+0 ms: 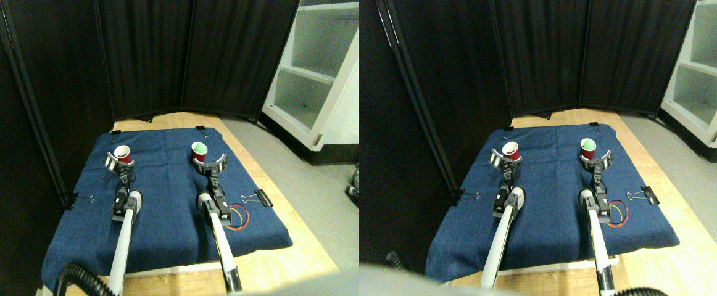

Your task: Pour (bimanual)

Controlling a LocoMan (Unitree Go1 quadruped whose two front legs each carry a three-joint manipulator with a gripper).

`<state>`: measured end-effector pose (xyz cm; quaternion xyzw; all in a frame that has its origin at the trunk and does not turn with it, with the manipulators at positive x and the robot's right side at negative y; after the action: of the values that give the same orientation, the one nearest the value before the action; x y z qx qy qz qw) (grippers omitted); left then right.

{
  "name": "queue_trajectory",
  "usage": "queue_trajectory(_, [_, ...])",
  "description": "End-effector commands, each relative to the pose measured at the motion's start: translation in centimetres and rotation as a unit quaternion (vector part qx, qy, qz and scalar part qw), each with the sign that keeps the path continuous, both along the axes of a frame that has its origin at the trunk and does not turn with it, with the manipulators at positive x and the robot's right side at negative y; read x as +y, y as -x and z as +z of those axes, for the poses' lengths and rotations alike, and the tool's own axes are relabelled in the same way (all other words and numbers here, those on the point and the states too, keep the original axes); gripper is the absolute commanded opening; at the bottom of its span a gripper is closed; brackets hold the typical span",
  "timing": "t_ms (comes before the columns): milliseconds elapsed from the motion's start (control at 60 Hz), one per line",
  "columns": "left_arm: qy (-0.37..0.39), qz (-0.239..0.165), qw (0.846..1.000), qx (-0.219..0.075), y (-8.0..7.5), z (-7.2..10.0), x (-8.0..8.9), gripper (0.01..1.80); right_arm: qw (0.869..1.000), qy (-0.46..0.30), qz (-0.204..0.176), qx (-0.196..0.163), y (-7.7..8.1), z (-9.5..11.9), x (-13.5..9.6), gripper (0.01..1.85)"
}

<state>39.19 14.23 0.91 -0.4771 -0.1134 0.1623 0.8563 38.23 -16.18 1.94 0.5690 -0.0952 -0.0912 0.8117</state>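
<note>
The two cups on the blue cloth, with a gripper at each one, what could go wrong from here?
1. The red cup and green cup stand upright with the left gripper and right gripper right at their bases; a slightly off approach could tip either one.
2. The blue cloth is soft and only clipped at its edges, so a nudged cup might wobble or slide.
3. The cups stand well apart, so the pour may miss unless they are brought together first.

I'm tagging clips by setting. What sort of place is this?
Probably a robotics lab test area, not a home: a blue cloth held by binder clips over a wooden board, black curtains as backdrop, and a bare white shelf unit alongside.
</note>
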Motion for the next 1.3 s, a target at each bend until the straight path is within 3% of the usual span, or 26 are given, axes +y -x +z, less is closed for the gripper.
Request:
queue_trajectory(17, [0.015,0.002,1.0,-0.007,-0.5,-0.2,-0.4,1.14,1.0,-0.022,0.015,-0.01,-0.8,-0.2,0.0,1.05])
queue_trajectory(133, [0.039,0.002,0.999,-0.006,-0.7,-0.6,-0.2,1.26,0.996,-0.094,0.004,0.003,-0.9,-0.5,0.5,1.07])
queue_trajectory(333, [0.097,0.003,0.995,-0.007,-0.9,-1.1,0.2,1.13,0.992,-0.124,0.002,0.012,-1.2,-0.7,0.8,1.05])
queue_trajectory(517, [0.124,0.006,0.992,-0.009,-1.3,-1.8,0.5,1.04,0.992,-0.129,0.006,0.014,-1.8,-0.9,1.0,1.05])
queue_trajectory(950, [0.149,-0.009,0.989,-0.005,-3.3,-2.6,1.1,1.08,0.989,-0.146,-0.003,0.01,-2.8,-0.9,1.1,1.03])
queue_trajectory(1300, [0.155,-0.015,0.988,0.003,-4.1,-2.9,0.1,1.07,0.988,-0.153,-0.007,0.022,-3.7,-1.6,1.1,1.06])
